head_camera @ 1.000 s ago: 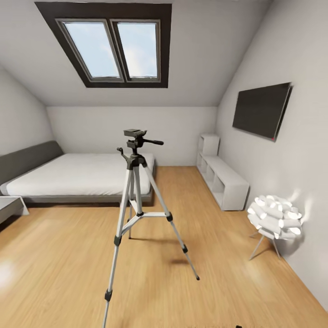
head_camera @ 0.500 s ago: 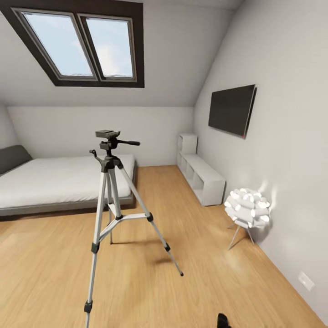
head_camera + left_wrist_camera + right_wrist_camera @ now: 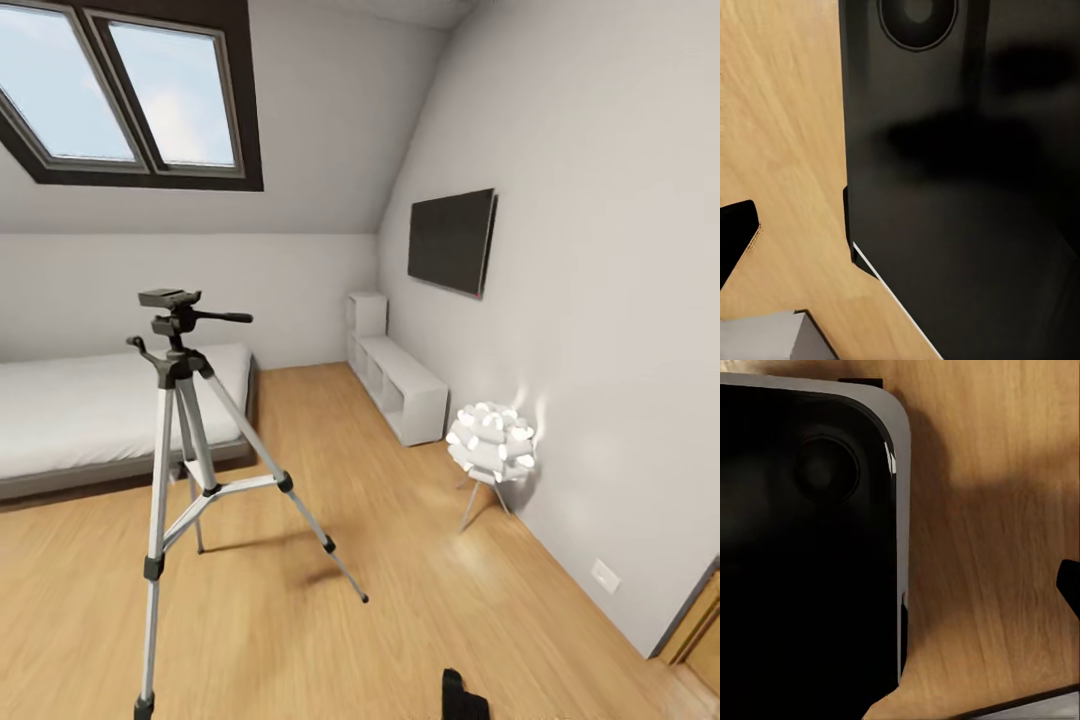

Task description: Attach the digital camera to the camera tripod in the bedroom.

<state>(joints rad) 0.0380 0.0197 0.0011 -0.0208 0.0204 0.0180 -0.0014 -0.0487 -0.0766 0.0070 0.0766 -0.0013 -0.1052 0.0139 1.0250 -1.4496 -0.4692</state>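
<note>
The camera tripod (image 3: 185, 440) stands on the light wood floor at the left of the head view. It has three spread silver legs, black joints and a black pan head (image 3: 172, 300) with a long handle pointing right; nothing is mounted on top. The digital camera is in view. It lies on the floor at the bottom edge of the head view. Both wrist views look down on my own black body (image 3: 960, 187) and on wood floor, with a dark sliver of a finger (image 3: 735, 244) at the picture's edge. Neither gripper's jaws can be made out.
A low bed (image 3: 90, 420) lies behind the tripod at the left. A white shelf unit (image 3: 400, 385) runs along the right wall under a dark screen (image 3: 450, 240). A white flower-shaped lamp (image 3: 492, 445) stands near that wall. Open floor lies between tripod and lamp.
The head view has turned to the right, so the tripod, bed and skylight sit further left in the picture. The digital camera has come further into view at the bottom edge.
</note>
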